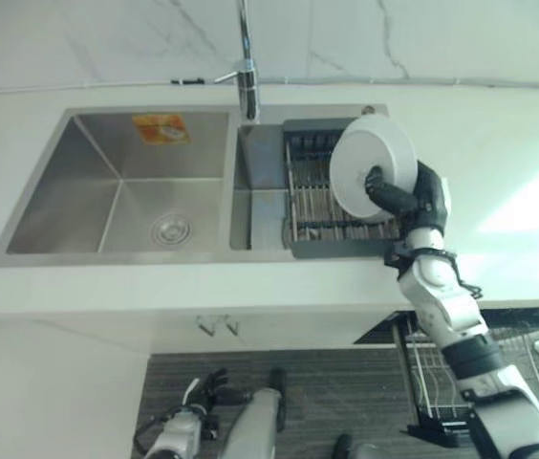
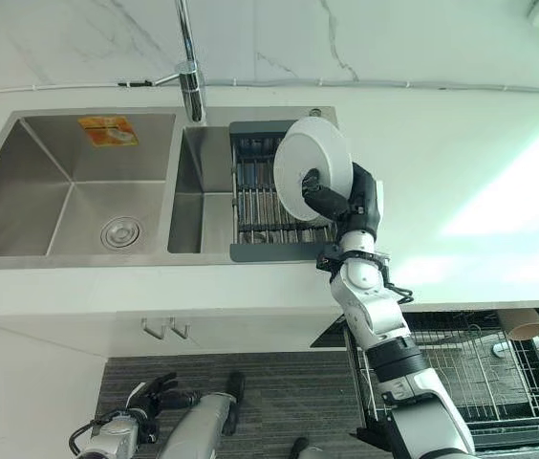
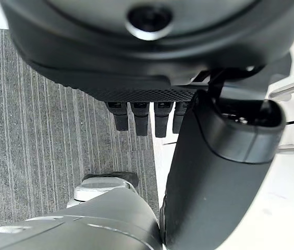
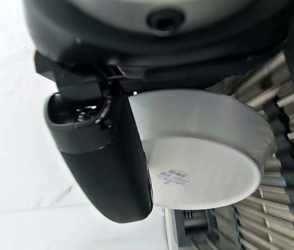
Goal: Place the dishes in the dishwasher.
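Note:
My right hand (image 1: 413, 196) holds a white round plate (image 1: 370, 164) upright, on edge, above the dark drying rack (image 1: 319, 206) in the sink's right basin. Its thumb (image 4: 105, 156) presses the plate's (image 4: 204, 156) underside and the fingers curl behind the rim. The plate's underside faces left toward the tap. Down by the floor, at the lower left, my left hand (image 1: 207, 387) hangs with its fingers (image 3: 139, 117) straight and holds nothing. The pulled-out dishwasher rack (image 2: 480, 373) shows below the counter on the right.
A steel double sink (image 1: 117, 191) sits in the white counter (image 1: 508, 172), with a tap (image 1: 247, 76) between the basins. A cardboard-coloured cup (image 2: 523, 325) lies in the wire rack at the lower right. Grey ribbed floor (image 3: 32, 130) lies below.

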Tool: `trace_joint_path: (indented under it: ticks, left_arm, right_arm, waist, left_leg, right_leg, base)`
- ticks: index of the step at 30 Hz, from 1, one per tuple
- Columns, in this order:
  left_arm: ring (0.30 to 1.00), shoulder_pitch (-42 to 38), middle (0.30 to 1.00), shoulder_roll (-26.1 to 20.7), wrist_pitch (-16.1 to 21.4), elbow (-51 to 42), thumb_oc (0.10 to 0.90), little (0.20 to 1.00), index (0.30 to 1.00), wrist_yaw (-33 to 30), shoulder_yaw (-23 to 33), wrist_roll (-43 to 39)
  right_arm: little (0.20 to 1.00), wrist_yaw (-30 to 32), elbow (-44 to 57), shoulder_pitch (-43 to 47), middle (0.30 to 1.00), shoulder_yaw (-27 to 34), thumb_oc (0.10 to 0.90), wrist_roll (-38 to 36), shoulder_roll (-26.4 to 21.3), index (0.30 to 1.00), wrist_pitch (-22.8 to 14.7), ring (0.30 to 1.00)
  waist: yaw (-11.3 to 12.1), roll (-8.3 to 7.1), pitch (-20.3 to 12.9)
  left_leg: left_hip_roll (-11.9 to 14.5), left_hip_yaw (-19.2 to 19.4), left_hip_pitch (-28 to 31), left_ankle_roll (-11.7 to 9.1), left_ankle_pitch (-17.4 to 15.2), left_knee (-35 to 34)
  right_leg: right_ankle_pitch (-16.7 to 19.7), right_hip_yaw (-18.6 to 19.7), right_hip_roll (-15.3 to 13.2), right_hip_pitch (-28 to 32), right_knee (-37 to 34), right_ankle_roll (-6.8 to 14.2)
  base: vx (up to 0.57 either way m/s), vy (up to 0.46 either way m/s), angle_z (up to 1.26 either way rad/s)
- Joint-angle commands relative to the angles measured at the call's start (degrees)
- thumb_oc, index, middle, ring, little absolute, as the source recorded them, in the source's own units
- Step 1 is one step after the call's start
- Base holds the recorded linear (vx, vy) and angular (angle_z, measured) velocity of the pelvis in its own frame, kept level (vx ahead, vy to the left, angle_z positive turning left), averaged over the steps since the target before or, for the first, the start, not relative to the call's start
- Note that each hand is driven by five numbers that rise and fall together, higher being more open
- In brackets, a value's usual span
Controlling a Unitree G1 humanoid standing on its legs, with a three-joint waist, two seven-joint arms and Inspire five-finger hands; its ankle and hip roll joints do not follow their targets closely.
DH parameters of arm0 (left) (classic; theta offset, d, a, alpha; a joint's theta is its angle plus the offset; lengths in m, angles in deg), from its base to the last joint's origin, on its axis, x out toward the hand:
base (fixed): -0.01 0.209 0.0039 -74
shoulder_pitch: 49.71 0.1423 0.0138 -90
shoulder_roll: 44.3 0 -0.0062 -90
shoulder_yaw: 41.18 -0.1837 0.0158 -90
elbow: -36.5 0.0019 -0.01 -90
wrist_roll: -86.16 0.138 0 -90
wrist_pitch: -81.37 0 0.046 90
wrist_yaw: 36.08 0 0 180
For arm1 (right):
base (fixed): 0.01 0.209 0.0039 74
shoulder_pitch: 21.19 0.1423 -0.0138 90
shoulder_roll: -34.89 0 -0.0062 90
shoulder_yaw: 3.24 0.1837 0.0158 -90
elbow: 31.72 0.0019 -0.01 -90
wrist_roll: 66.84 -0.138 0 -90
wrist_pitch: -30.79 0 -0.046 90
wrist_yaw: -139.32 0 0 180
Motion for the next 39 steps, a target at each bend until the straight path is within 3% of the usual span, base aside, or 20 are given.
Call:
trace_joint_path:
  ticks: [1,4,9,16,22,28,34,39]
  left_arm:
    - [0.9,9.39,0.9,-3.69,-5.48,4.77,0.8,0.9,0.9,-1.38,-4.51,5.75]
    - [0.9,8.93,0.9,-3.48,-5.9,5.31,0.8,0.9,0.9,-1.01,-4.7,6.68]
    - [0.9,7.74,0.9,-3.36,-6.05,6.75,0.8,0.9,0.9,-0.26,-5.19,7.55]
    - [0.9,6.63,0.9,-2.27,-5.22,7.24,0.8,0.9,0.9,-0.07,-6.61,6.28]
    - [0.9,7.58,0.9,-0.82,-3.05,5.55,0.8,0.9,0.9,2.81,-8.68,8.55]
    - [0.9,7.47,0.9,-0.05,-2.04,3.4,0.8,0.9,0.9,4.53,-11.37,12.5]
    - [0.9,7.78,0.9,-0.47,-3.43,3.61,0.8,0.9,0.9,4.24,-11.38,10.46]
    - [0.9,8.24,0.9,-0.19,-3.45,4.4,0.8,0.9,0.9,4.05,-10.59,10.1]
  right_arm:
    - [0.3,4.32,3.11,1.24,0.3,2.44,0.4,6.95,-1.43,0.3,-12.49,0.3]
    - [0.3,4.32,6.28,0.45,0.3,2.56,0.4,9.09,-0.85,0.3,-18.02,0.3]
    - [0.3,2.23,13.4,-1.88,0.3,3.76,0.4,5.77,-1.18,0.3,-23.45,0.3]
    - [0.3,0.43,24.17,-11.53,0.3,9.63,0.4,0.34,-2.89,0.3,-30.12,0.3]
    - [0.3,-1.58,26.26,-23.84,0.3,16.98,0.4,-3.36,-2.57,0.3,-35.62,0.3]
    - [0.3,-4.53,25.36,-30.54,0.3,24.48,0.4,-6.12,-3.41,0.3,-36.35,0.3]
    - [0.3,-7.11,22.96,-32.68,0.3,26.17,0.4,-6.66,-3.94,0.3,-34.63,0.3]
    - [0.3,-8.63,18.28,-33.72,0.3,23.11,0.4,-5.79,-3.47,0.3,-31.56,0.3]
  waist:
    - [-0.01,-0.51,-3.47]
    - [-1.11,-0.62,-4.28]
    - [-3.94,-0.82,-5.39]
    - [-10.25,-1.18,-7.37]
    - [-15.49,-0.9,-7.81]
    - [-19.41,-0.82,-7.27]
    - [-20.34,-0.69,-6.99]
    - [-19.68,-0.65,-7.03]
  left_leg:
    - [1.51,-0.03,2.16,-3.29,-6.58,-1.46]
    - [2.01,0.74,2.89,-3.31,-7.0,-1.46]
    - [3.08,2.2,4.25,-3.44,-8.04,-1.46]
    - [6.42,6.27,6.44,-4.04,-9.35,-1.46]
    - [9.04,9.83,8.17,-4.42,-9.74,-1.46]
    - [10.82,12.33,9.12,-4.89,-9.52,-1.46]
    - [11.02,12.9,9.74,-5.0,-9.59,-1.46]
    - [10.54,12.15,9.81,-4.93,-9.79,-1.46]
  right_leg:
    - [1.84,0.22,-0.03,-2.24,0.21,0.83]
    - [2.04,0.84,0.19,-2.78,0.21,0.88]
    - [2.2,3.0,1.0,-4.11,0.21,0.86]
    - [2.3,7.32,2.26,-6.08,0.21,1.33]
    - [2.28,10.45,3.45,-6.37,0.21,1.27]
    - [2.43,11.88,3.88,-6.6,0.21,1.17]
    - [2.66,11.98,3.74,-6.68,0.21,1.2]
    - [2.51,11.27,3.39,-6.44,0.21,1.14]
  base:
    - [-0.06,-0.039,-0.04]
    - [-0.07,-0.037,-0.19]
    - [-0.08,-0.039,-0.26]
    - [-0.07,-0.046,-0.46]
    - [-0.03,-0.032,-0.43]
    - [0.0,-0.017,-0.4]
    - [0.0,-0.001,-0.09]
    - [0.03,0.007,-0.01]
